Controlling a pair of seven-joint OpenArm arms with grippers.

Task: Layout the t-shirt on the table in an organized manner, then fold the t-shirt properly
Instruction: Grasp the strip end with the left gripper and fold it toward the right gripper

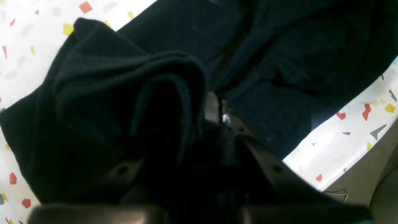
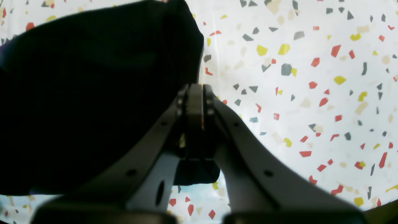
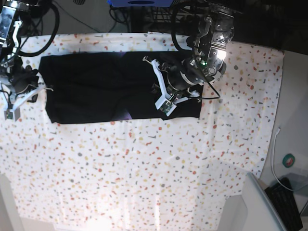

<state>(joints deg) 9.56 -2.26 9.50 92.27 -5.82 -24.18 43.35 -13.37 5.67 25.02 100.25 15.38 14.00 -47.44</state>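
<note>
**Me:** Cloth first. The plain black soft-cloth t-shirt [image 3: 96, 91] lies as a long band across the far part of the white flecked bench [image 3: 144, 168], with one end near each of my arms. My left claw [image 1: 217, 105] is nearly shut and has a bunched fold of that cloth pinched between its tips. My right claw [image 2: 196, 102] is fully shut; the shirt's edge hangs just beside it, but I cannot tell whether any cloth is caught between the tips.

**Partner:** So what makes this step go well?

**Me:** I judge the shirt is already partly folded lengthwise, and this step carries my left end over. I should lift only high enough for the fold to clear the layer beneath, keep the pinch steady so the bunch does not slip, and move in line with the band, not across it, or the edges will skew.

**Partner:** And the other end?

**Me:** It needs to stay anchored flat. If my right claw holds nothing, the far end may drag and wrinkle.
</note>
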